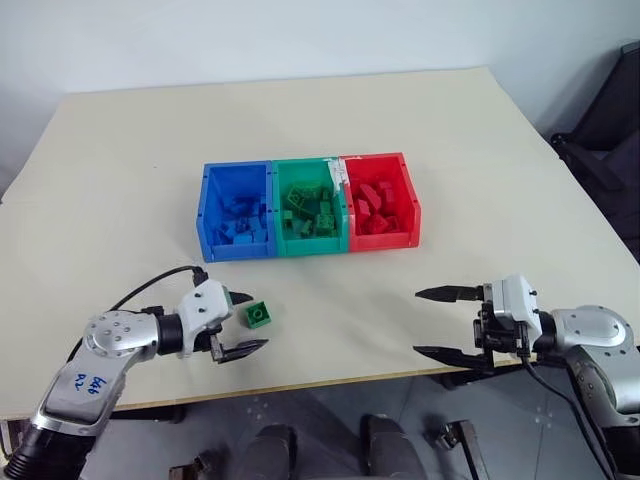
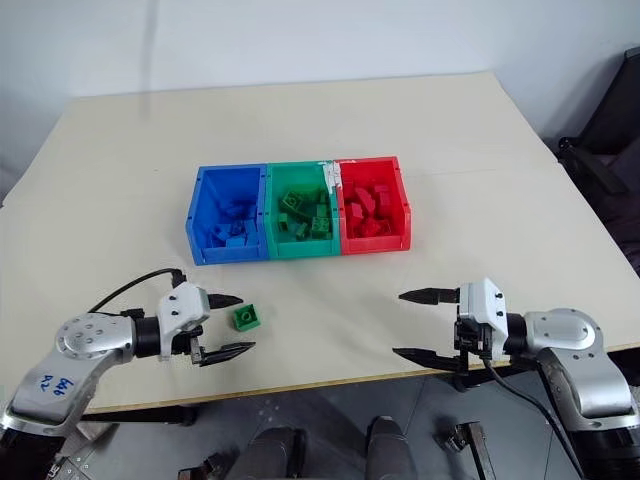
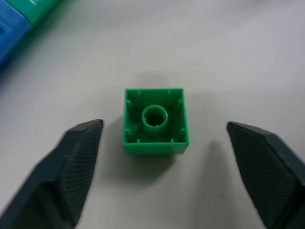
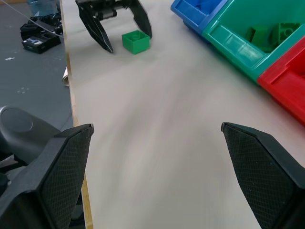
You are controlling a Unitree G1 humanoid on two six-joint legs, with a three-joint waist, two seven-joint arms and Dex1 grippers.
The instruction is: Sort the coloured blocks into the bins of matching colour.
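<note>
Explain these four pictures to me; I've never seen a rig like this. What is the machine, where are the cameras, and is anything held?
This is a humanoid robot with two arms, each ending in a two-fingered black gripper. The two wide pictures come from its head, looking down over a pale table. The two close-ups come from cameras on each wrist. On the table stand three joined bins: blue bin, green bin and red bin, each already holding blocks of its colour. One green block lies hollow side up between the open fingers of the left gripper, not yet gripped. The right gripper is open and holds nothing.
</note>
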